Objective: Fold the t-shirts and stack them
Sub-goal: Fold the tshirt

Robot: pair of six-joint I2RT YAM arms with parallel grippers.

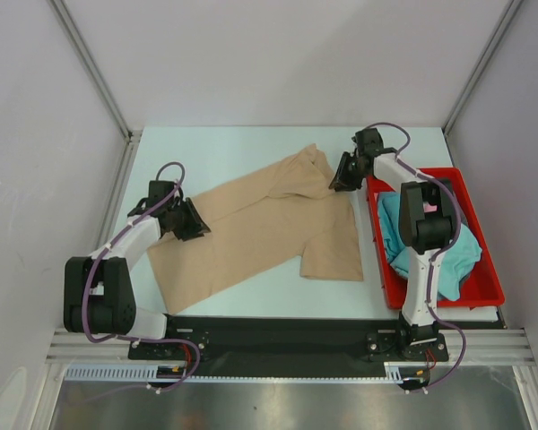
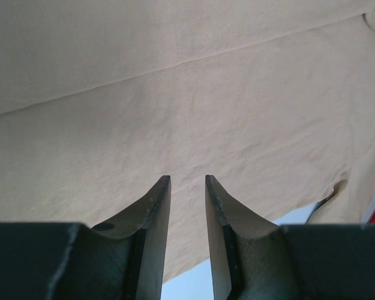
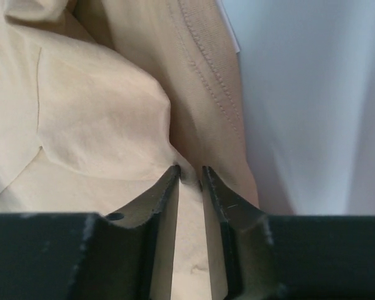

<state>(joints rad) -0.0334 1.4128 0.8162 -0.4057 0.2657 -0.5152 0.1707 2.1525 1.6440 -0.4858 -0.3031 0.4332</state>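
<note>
Tan cloth t-shirt spread on pale table, its edge pinched by right gripper, teal t-shirt kept in red plastic bin.

Both arms pair white links with black joint housings, purple cables looping along each, and every end effector carries two dark, tapered, slightly scuffed fingers.

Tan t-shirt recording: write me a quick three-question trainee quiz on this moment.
1. True or false: the tan t-shirt lies inside the red bin.
2. Which shirt sits in the bin? A) teal shirt B) white shirt
3. Which gripper is at the shirt's far end near the bin: left gripper or right gripper?

Key: 1 false, it lies on the table; 2 A; 3 right.
</note>
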